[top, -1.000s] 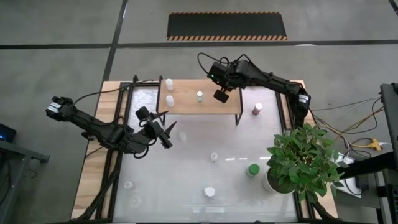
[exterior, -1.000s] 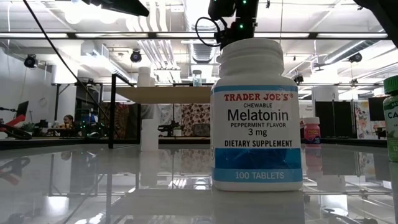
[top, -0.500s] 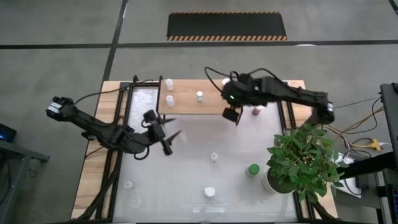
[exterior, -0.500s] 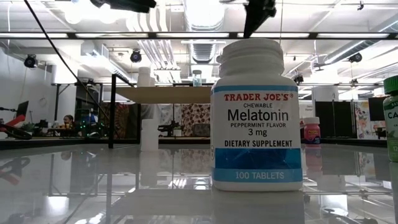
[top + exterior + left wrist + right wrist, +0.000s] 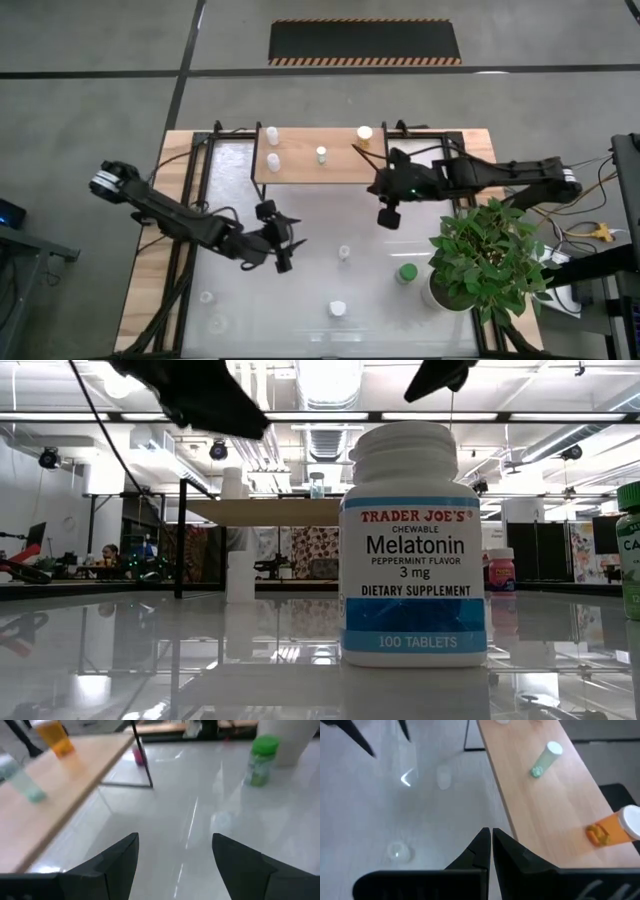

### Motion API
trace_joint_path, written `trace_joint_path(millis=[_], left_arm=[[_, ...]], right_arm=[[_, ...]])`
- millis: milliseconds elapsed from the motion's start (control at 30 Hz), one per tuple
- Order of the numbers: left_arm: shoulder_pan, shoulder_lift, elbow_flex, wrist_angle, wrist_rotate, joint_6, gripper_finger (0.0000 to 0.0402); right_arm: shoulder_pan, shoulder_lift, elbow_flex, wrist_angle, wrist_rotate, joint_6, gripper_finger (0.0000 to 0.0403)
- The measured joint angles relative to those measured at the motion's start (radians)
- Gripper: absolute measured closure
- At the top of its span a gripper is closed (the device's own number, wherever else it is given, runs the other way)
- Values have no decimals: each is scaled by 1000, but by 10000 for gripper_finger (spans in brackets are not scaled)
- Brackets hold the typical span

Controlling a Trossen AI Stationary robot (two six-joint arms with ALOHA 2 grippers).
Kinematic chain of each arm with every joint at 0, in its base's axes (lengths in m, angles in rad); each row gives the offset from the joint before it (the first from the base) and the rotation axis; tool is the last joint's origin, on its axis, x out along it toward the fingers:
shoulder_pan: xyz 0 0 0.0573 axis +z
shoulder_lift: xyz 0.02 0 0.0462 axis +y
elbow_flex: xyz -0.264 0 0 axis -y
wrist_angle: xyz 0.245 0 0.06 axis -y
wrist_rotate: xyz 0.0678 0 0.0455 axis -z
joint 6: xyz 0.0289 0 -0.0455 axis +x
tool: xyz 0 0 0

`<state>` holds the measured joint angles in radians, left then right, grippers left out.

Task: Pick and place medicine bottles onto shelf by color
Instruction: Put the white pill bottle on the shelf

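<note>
Currently left end effector (image 5: 285, 243) hovers wide, empty, near clear bottle (image 5: 344, 253) on worktop (image 5: 310, 290); centre it before squeezing. Right end effector (image 5: 388, 214) closed, empty.

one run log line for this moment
left gripper: open, empty, over table | right gripper: shut, empty, beside shelf | orange bottle: on shelf | green bottle: on table
</note>
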<state>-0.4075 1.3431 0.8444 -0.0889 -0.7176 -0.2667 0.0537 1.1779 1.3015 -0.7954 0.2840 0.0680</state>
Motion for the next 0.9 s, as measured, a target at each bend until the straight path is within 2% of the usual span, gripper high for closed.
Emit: trace_joint_path(millis=[167,433,733,900], left_arm=[[33,97,0,-11,-25,-120,166],[102,205,0,-64,-25,-226,166],[152,230,-5,-140,-43,-252,166],[169,230,-49,-138,-43,-300,166]], right_arm=[[1,-52,-83,62,0,-2,392],[1,-99,-151,76,0,11,392],[1,-122,-186,78,0,29,392],[1,-123,-195,77,0,29,392]])
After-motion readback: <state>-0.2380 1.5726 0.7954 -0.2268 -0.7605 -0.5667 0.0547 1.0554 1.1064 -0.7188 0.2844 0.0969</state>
